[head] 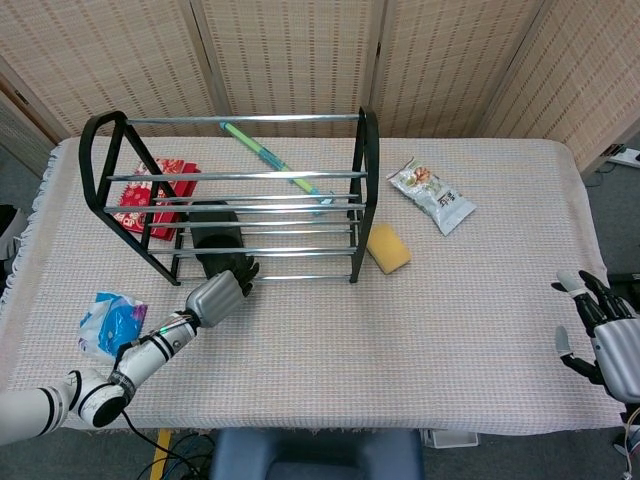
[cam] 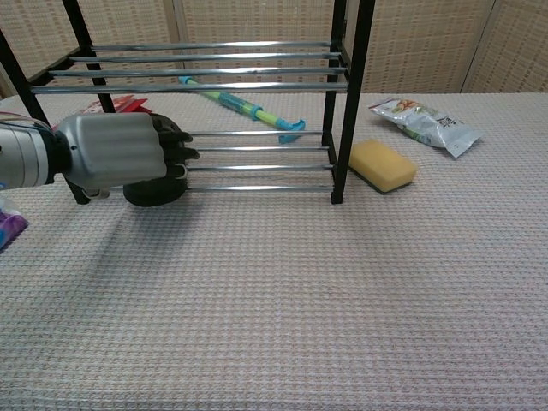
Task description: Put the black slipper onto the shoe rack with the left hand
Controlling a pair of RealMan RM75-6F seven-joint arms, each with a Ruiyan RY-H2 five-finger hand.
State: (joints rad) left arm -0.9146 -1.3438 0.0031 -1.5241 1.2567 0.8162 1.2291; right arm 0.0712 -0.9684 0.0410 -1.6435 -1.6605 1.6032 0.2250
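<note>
The black slipper (head: 215, 235) lies on the lowest rails of the black shoe rack (head: 362, 150), near its left end. In the chest view the slipper (cam: 154, 193) shows as a dark toe under my left hand (cam: 120, 150), by the rack (cam: 342, 103). My left hand (head: 218, 295) sits at the rack's front edge with its fingers curled over the slipper's near end, letting go of it. Far off, past the table's right edge, my right hand (head: 600, 335) hangs with fingers spread and empty.
A yellow sponge (head: 387, 247) lies just right of the rack, a snack bag (head: 430, 195) beyond it. A green and blue stick (head: 275, 162) and a red packet (head: 150, 195) lie under the rack. A blue wrapper (head: 110, 320) sits near my left forearm.
</note>
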